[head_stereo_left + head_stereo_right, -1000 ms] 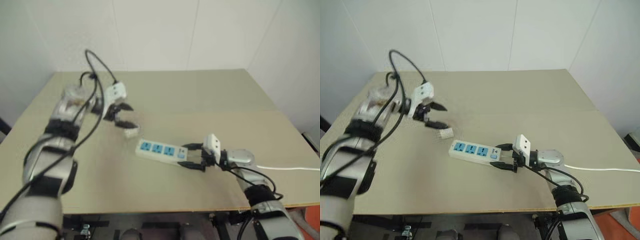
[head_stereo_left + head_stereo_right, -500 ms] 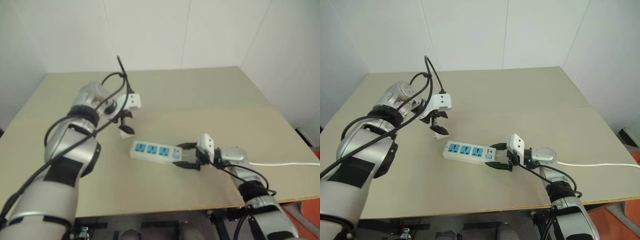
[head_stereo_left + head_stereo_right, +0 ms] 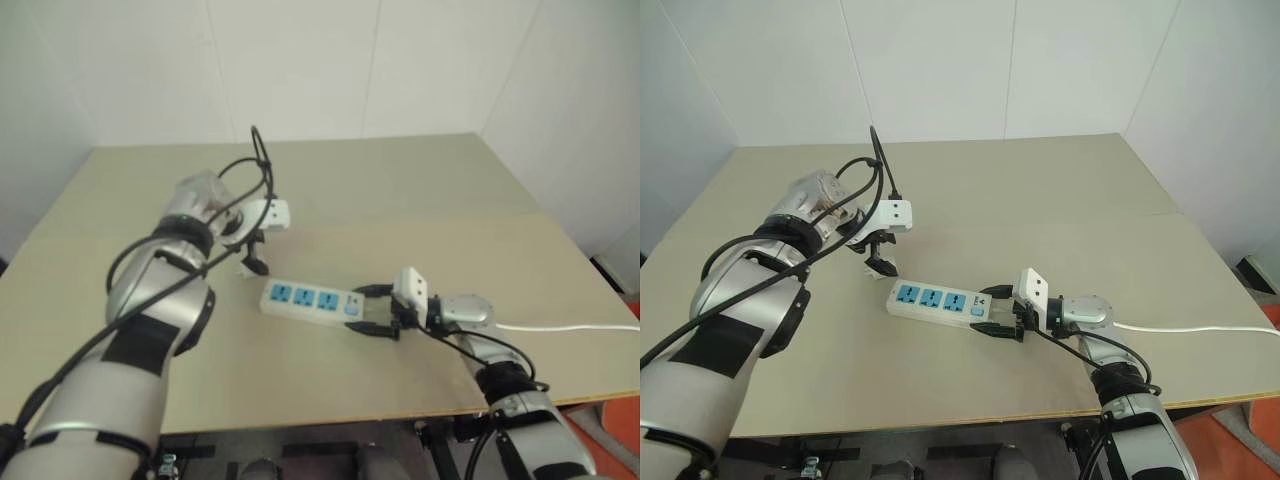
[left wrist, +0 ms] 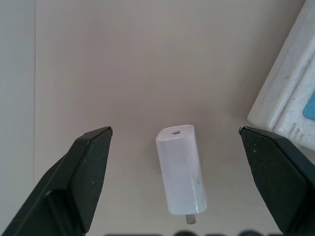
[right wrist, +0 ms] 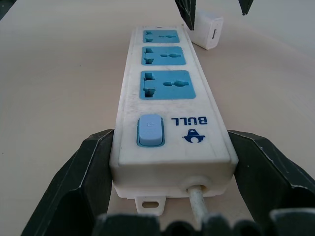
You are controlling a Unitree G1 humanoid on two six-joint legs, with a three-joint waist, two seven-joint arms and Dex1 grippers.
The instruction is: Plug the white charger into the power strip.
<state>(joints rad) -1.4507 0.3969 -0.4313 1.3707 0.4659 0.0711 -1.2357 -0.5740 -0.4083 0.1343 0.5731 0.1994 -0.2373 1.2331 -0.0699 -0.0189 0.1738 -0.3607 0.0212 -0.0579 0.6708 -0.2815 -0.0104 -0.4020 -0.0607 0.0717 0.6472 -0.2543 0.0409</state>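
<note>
Just one white charger [image 4: 180, 169], one power strip [image 5: 170, 118]

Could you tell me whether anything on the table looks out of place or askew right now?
Nothing looks damaged. The small white cube-like charger lies on its side on the beige table, just off the far end of the long white power strip, which sits skewed to the table's edges. All three blue sockets are empty.

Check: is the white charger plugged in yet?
No. The white charger lies on the table between the open left gripper fingers, beside the power strip.
</note>
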